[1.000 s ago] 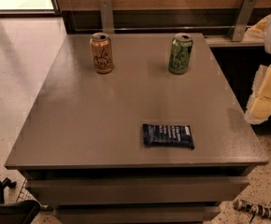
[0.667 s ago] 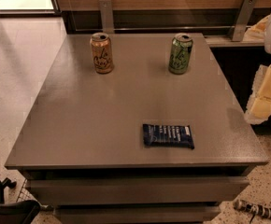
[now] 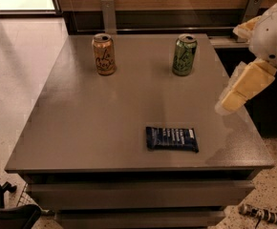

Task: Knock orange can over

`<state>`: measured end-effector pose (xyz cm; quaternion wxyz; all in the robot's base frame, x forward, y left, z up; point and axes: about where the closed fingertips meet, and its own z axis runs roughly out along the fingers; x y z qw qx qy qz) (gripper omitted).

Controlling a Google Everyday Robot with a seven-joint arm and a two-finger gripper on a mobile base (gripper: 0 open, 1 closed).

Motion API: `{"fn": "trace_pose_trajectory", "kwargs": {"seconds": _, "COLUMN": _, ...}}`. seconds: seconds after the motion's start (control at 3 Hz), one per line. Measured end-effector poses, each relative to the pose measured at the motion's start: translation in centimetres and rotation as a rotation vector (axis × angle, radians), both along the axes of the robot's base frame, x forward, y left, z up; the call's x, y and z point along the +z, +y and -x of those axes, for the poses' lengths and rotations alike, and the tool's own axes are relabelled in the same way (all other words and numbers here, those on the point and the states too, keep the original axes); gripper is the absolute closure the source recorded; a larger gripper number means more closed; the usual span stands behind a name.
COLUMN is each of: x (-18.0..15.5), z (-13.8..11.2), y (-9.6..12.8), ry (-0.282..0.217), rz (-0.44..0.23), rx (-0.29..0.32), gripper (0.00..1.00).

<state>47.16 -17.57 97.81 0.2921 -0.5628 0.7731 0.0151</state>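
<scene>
The orange can [image 3: 103,54] stands upright at the far left of the grey table [image 3: 95,123]. It is orange-tan with dark cursive lettering and a silver top. A green can [image 3: 184,55] of the same size stands upright to its right, at the far right. My gripper [image 3: 235,93] is a cream-tan piece under the white arm [image 3: 274,30] at the right edge, hanging above the table's right side. It is well right of the green can and far from the orange can, touching nothing.
A dark blue snack packet [image 3: 172,139] lies flat near the table's front edge. A wood-panelled wall with metal brackets [image 3: 109,13] runs behind the table. Speckled floor lies to the left, and a dark object [image 3: 5,209] sits at bottom left.
My arm and gripper have moved a little to the left, further over the table's right side. Both cans and the packet have not moved.
</scene>
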Motion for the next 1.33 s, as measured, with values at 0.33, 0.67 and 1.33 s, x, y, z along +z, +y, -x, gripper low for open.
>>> {"fn": "trace_pose_trajectory", "kwargs": {"seconds": 0.33, "x": -0.5, "z": -1.5, "y": 3.1, "ry": -0.045, "rz": -0.169, "rx": -0.017, "gripper": 0.0}}
{"fn": "trace_pose_trajectory", "kwargs": {"seconds": 0.67, "x": -0.3, "z": -2.9, "y": 7.6, "ry": -0.099, "rz": -0.387, "rx": -0.041, "gripper": 0.0}}
{"fn": "trace_pose_trajectory", "kwargs": {"seconds": 1.33, "x": 1.9, "z": -6.5, "y": 12.1, "ry": -0.197, "rz": -0.65, "rx": -0.175, "gripper": 0.0}}
